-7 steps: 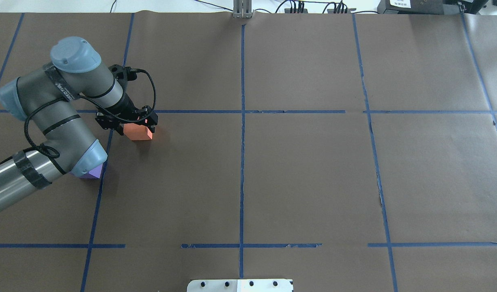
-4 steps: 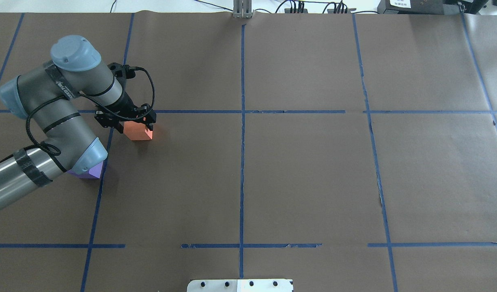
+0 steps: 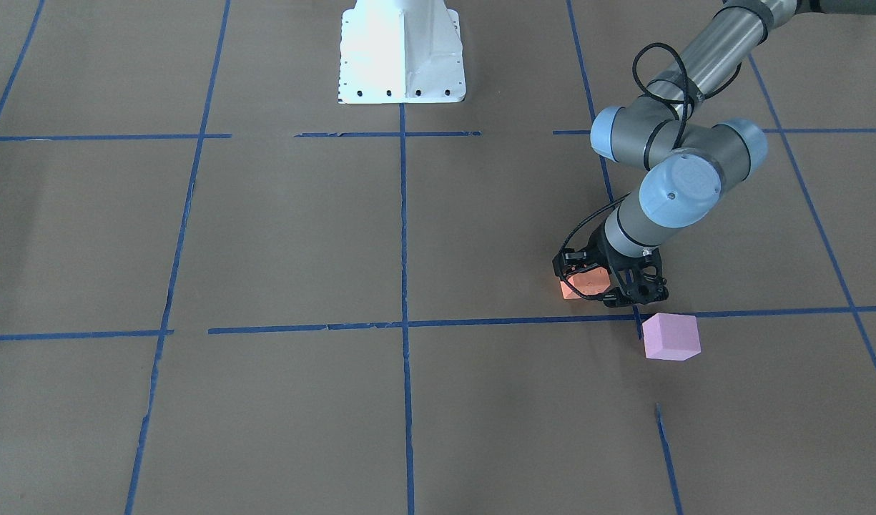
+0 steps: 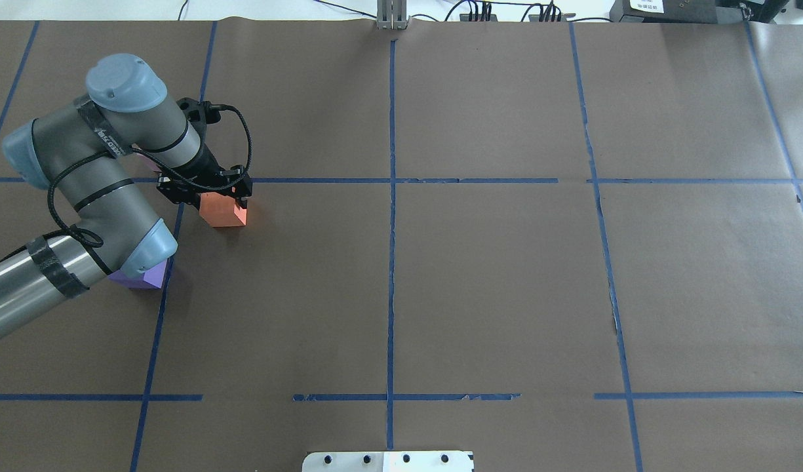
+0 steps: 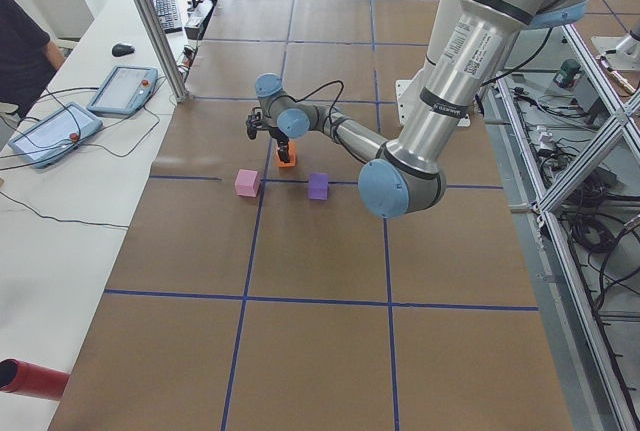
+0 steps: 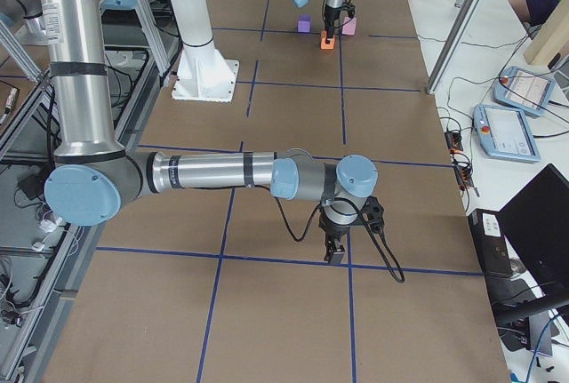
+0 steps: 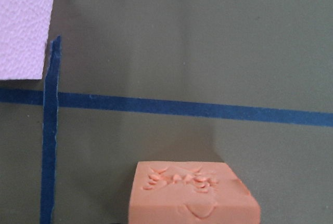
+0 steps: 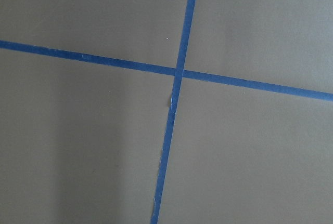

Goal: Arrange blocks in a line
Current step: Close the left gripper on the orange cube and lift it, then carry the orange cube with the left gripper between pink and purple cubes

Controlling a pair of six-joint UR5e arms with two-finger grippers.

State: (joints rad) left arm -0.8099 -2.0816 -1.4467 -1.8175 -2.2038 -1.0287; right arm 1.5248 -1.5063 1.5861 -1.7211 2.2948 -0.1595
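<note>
1. Currently the left hand (image 4: 218,196) hangs low over the orange block (image 4: 224,213). Its fingers are spread about one block-width apart, one at each side of the block's upper edge, and are not visibly pinching it.
2. Orange block sits flat on the brown paper surface (image 4: 493,275), on the robot's side of a blue tape line (image 7: 156,105). The left wrist view shows small dents in its top face.
3. Pink block (image 3: 670,336) rests just past that line, just beside a tape crossing. It is near the orange block but not touching, farther from the robot and farther to the robot's left.
4. Purple block (image 5: 318,186) lies nearer the robot, apart from both others. In the overhead view the left arm (image 4: 106,196) covers most of it.
5. From the left-end view, pink and purple sit roughly level, with orange set back between them: a triangle, not a row.
6. Right hand (image 6: 336,254) shows only in the right-end view, pointing down high above the surface, well apart from the blocks. Cannot tell whether its fingers are spread or pressed together. Its wrist camera shows only paper and crossed tape.
</note>
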